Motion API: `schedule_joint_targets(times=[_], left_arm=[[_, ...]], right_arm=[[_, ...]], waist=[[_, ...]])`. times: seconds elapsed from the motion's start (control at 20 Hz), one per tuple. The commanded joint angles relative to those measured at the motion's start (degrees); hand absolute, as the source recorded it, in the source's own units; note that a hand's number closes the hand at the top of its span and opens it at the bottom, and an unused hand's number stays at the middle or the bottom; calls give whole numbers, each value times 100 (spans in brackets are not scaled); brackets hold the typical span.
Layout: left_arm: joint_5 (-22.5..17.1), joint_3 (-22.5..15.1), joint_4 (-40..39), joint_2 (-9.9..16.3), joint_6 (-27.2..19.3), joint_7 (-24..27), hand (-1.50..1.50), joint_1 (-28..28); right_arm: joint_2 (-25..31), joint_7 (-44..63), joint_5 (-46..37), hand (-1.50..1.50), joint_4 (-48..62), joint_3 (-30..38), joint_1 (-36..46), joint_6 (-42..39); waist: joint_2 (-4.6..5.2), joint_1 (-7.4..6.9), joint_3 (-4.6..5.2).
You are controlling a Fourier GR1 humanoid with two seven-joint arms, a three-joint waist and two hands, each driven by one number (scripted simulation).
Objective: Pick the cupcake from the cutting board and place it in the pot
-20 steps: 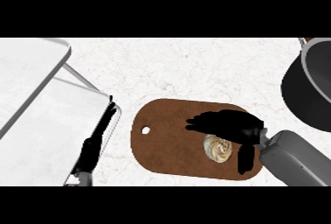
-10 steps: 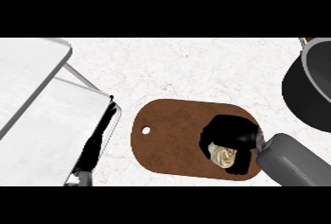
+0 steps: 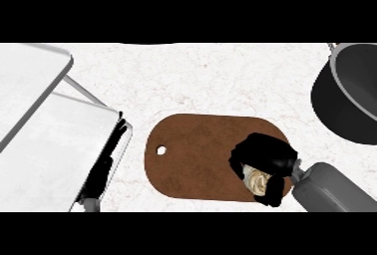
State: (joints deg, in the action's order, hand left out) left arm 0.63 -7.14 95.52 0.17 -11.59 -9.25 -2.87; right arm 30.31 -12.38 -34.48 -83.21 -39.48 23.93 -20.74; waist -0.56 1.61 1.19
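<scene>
I see the white bench (image 3: pixel 221 79) with the big dark pot (image 3: pixel 353 94) at the far right, the brown cutting board (image 3: pixel 199 159) near the middle, and my right hand (image 3: pixel 265 154) curled around the cupcake (image 3: pixel 256 181) on the board's right side.

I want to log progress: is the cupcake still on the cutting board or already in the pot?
On the cutting board. The cupcake shows under the right robot hand curled round it; the pot is apart.
</scene>
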Motion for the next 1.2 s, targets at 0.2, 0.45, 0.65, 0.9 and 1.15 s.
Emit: schedule_joint_targets(times=[0.2, 0.45, 0.65, 0.9, 1.15], left_arm=[[67, 800, 522, 581, -143, -124, 0, 296], [-111, 1096, 405, 701, -22, 15, 0, 320], [76, 878, 627, 532, -153, -43, 0, 161], [-29, 1012, 725, 729, 21, -210, 0, 338], [-106, 1086, 591, 795, 113, -213, 0, 516]], right_arm=[[-58, 1894, -30, 150, -1360, 407, -1639, 788], [-260, 2434, 377, 150, -2496, 1442, -1687, 1423], [-390, 2832, 425, 150, -3502, 2023, -2151, 2072], [-204, 3419, 536, 150, -4483, 2974, -2292, 2239], [-21, 3652, 714, 150, -4786, 3823, -2673, 2280]], waist=[[-85, 295, -114], [-79, 376, -106], [-98, 378, -124], [-50, 230, -120], [3, 109, -123]])
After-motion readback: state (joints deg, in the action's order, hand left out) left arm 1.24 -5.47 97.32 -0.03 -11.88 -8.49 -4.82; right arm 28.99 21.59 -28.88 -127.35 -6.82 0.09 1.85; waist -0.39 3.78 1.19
